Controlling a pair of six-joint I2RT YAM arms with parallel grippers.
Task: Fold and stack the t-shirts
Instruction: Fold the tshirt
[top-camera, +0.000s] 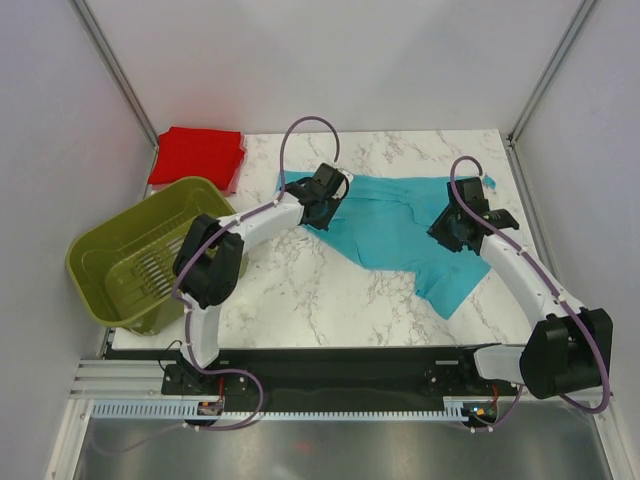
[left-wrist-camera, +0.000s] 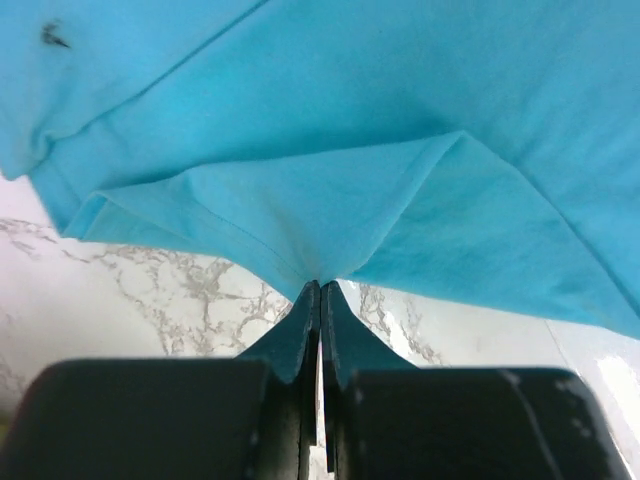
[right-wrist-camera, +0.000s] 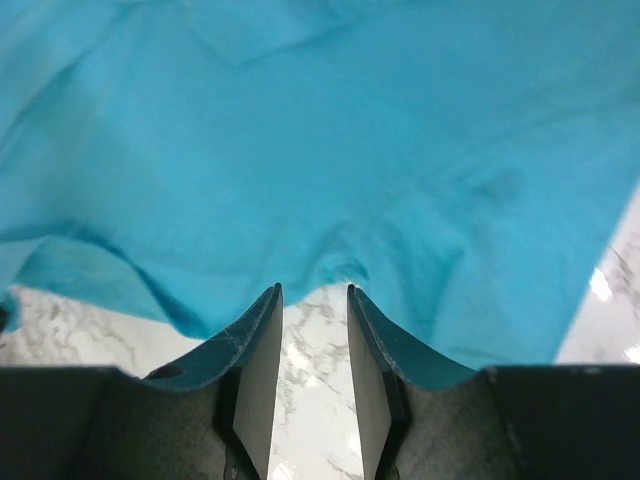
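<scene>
across the back of the bench (top-camera: 300, 290) the turquoise t-shirt (top-camera: 395, 225) lies long from left to right, its left edge pinched tight in the left hand (left-wrist-camera: 320, 292), its right edge just in front of the right hand (right-wrist-camera: 313, 300), whose fingers (right-wrist-camera: 262, 345) stand apart holding nothing.

A turquoise t-shirt (top-camera: 395, 228) lies spread out and a bit crumpled on a white marble table (top-camera: 300, 290). The left gripper (top-camera: 322, 205) is on the shirt's left edge. The right gripper (top-camera: 448, 234) is above the shirt's right side. Well off to the shirt's left sits a green basket (top-camera: 90, 285). A folded red t-shirt (top-camera: 198, 155) lies left of the turquoise one, farther back.
</scene>
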